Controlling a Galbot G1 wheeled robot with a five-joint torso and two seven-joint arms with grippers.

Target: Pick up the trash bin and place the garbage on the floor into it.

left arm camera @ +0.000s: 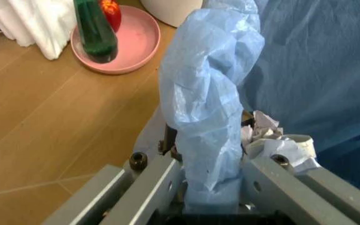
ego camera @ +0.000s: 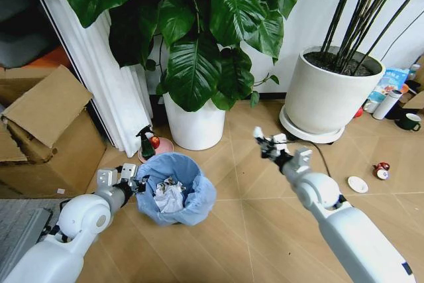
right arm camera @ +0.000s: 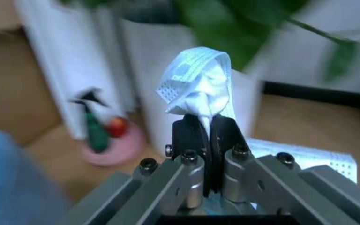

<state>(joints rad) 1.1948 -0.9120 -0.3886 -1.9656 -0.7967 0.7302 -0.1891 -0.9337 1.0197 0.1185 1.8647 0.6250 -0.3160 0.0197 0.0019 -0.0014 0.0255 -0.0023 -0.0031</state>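
Trash bin (ego camera: 173, 190) is sitting on the floor (ego camera: 252, 230) at about 7 o'clock in the head view, right in front of the big leafy plant's white pot (ego camera: 195, 125). The blue bag liner is folded over the rim and there are already crumpled paper wads (ego camera: 169, 197) inside, so some of the cleanup looks done.

The left hand (ego camera: 132, 180) is at the bin's 9 o'clock edge, and from its own wrist camera you can see it clenched on a bunched-up fold of the blue bag (left arm camera: 208, 117) at the rim, so it's basically holding the bin by the liner.

The right hand (ego camera: 268, 142) is up in the air at roughly 2 o'clock from the bin, well apart from it. It's squeezed shut on a wad of white stuff that looks like a crumpled face mask (right arm camera: 198, 89), with part of it trailing off to the side. Not over the bin yet, so that piece hasn't gone in.

What's left, as far as I can tell: a small white disc (ego camera: 358, 184) and a tiny red-capped bottle (ego camera: 381, 170) are lying on the floor over at 3 o'clock, near the second big pot (ego camera: 318, 101). The green spray bottle (ego camera: 146, 142) on its pink dish (ego camera: 160, 149) just behind the bin doesn't look like trash to me.

I'd call it past halfway, with one piece in hand and at least two more to grab.
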